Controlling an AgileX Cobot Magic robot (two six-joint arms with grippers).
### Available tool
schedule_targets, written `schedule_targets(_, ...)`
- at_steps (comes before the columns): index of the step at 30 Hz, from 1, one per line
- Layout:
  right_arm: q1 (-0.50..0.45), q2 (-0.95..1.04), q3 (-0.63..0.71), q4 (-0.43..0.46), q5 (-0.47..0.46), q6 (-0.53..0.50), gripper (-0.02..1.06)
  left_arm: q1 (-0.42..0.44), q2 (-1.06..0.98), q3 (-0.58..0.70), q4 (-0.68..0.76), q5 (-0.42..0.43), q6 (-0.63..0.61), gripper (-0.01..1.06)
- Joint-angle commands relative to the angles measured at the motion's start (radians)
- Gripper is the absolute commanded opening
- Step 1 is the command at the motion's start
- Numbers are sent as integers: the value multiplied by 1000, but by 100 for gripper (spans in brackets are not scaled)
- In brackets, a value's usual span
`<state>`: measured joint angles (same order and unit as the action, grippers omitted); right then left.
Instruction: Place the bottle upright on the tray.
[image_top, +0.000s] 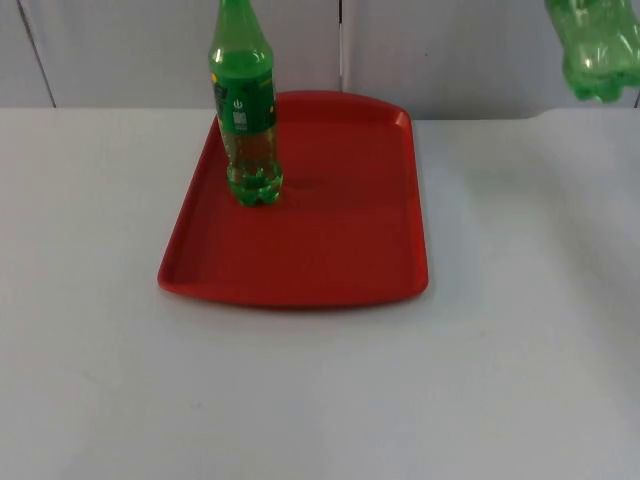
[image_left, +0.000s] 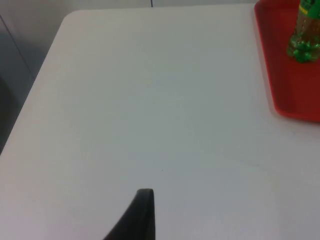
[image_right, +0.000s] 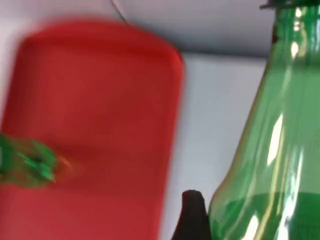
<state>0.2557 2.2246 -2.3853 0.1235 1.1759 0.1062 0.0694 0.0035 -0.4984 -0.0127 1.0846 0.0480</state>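
A green bottle (image_top: 245, 110) with a green label stands upright on the back left part of the red tray (image_top: 340, 250). A second green bottle (image_top: 597, 55) hangs in the air at the far right, above the table and to the right of the tray. My right gripper (image_right: 240, 220) is shut on this bottle (image_right: 270, 150), with one black fingertip (image_right: 192, 212) against its side. From there the tray (image_right: 100, 100) and the standing bottle (image_right: 27, 162) lie beyond it. My left gripper (image_left: 145, 215) waits over bare table left of the tray (image_left: 295, 85).
The white table runs back to the grey partition wall (image_top: 450, 50). Its rounded left corner (image_left: 70, 17) lies ahead of the left gripper. Open table surface lies in front of the tray and on both sides of it.
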Motion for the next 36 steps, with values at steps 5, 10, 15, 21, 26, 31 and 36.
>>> schedule_targets(5,50,-137,-4,-54,-136,-42,0,1,-3,4,4,-11,0,105)
schedule_targets(10,117,-178,-4,-75,-252,-22,0,1,-3,4,4,-11,0,105)
schedule_targets(15,200,-201,-4,-183,-322,13,0,1,-3,4,4,-11,0,105)
schedule_targets(21,279,-212,-4,-200,-342,36,0,1,-3,4,4,-11,0,105)
schedule_targets(26,325,-228,2,-221,-335,32,0,1,-3,4,4,-11,0,105)
schedule_targets(31,357,-354,188,-249,-396,36,0,1,-3,4,4,-11,0,105)
schedule_targets(36,360,-535,519,-285,-541,32,0,1,-3,4,4,-11,0,105)
